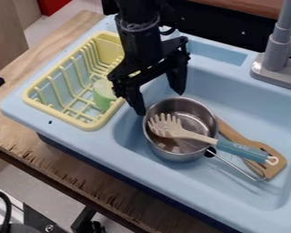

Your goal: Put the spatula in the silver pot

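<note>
End effector [160, 103] gapes wide, empty, near the silver pot [177, 156], a teal-handled utensil [240, 149] lying across it, yellow rack [64, 117] alongside.

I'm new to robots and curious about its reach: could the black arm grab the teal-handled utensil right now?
Probably yes: the gripper hangs open near the silver pot, and nothing lies over the teal-handled utensil. The pot's wall might hinder a grip near the pronged head.

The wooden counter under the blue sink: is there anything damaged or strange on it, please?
Yes. Along its near edge, the wooden counter looks rough and splintered in front of the blue sink, with torn grain.
</note>
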You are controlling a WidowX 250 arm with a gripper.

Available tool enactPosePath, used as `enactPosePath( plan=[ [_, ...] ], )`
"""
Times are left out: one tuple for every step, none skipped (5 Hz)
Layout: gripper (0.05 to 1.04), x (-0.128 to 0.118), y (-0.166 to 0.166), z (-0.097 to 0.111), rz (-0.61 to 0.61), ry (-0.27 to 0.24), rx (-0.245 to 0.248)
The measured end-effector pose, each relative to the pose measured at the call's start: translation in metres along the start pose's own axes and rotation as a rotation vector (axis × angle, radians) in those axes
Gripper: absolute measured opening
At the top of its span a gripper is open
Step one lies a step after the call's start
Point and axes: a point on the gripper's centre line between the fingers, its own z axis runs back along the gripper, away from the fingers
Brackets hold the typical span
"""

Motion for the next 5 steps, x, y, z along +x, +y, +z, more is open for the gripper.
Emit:
enactPosePath(
  plan=[
    [0.998,-0.004,-0.007,0.002,-0.168,-0.025,-0.004],
    [0.999,-0.007,-0.015,-0.003,-0.341,-0.002,0.001],
    [0.999,-0.005,-0.024,-0.002,-0.482,0.014,-0.003],
    [0.998,-0.002,-0.033,-0.007,-0.621,0.011,0.018],
    [0.998,0.000,-0.043,-0.004,-0.748,0.003,-0.006]
  ],
)
